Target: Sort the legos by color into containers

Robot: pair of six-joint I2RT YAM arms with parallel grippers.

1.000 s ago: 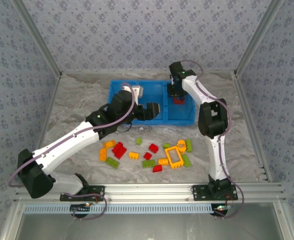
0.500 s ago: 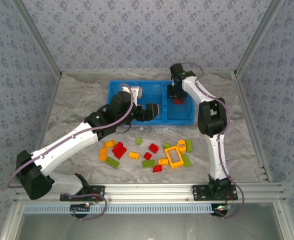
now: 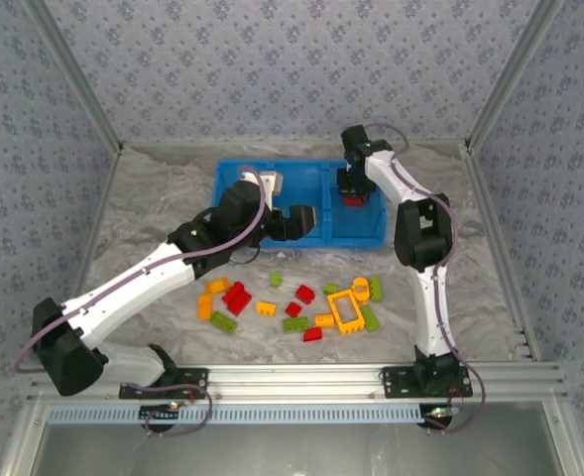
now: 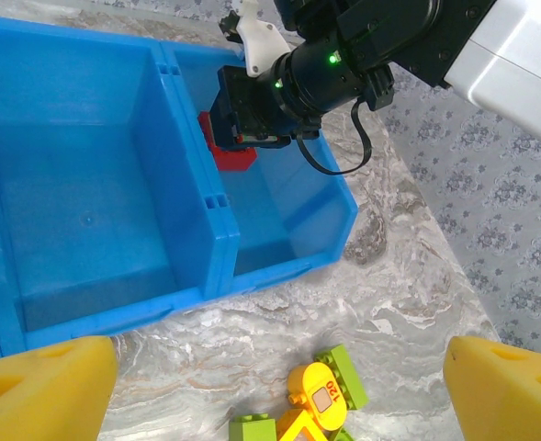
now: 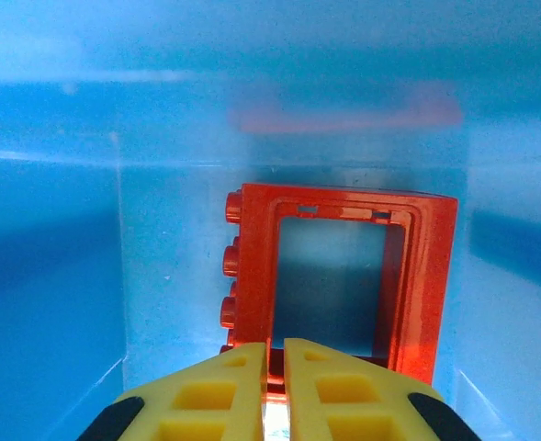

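The blue bin [image 3: 272, 241] has side-by-side containers. In its right container [image 4: 293, 211] a red open-frame lego [image 5: 343, 276] lies flat. My right gripper [image 5: 276, 354] is shut on the frame's near bar, and it reaches down into the bin [image 3: 351, 190] in the top view. My left gripper [image 3: 301, 222] hovers open and empty over the bin's front wall, its yellow fingers [image 4: 45, 390] wide apart. Red [image 3: 236, 297], yellow-orange [image 3: 346, 309] and green legos [image 3: 293, 324] lie scattered on the table in front of the bin.
The middle container [image 4: 86, 193] looks bare inside. A yellow rounded piece marked 120 [image 4: 321, 397] and a green brick [image 4: 348, 375] lie below the left wrist. Metal frame posts and patterned walls [image 3: 292, 59] enclose the marbled table.
The right gripper's fingers have closed on the red frame inside the right container, and the arm has shifted slightly. The left arm has stayed still.
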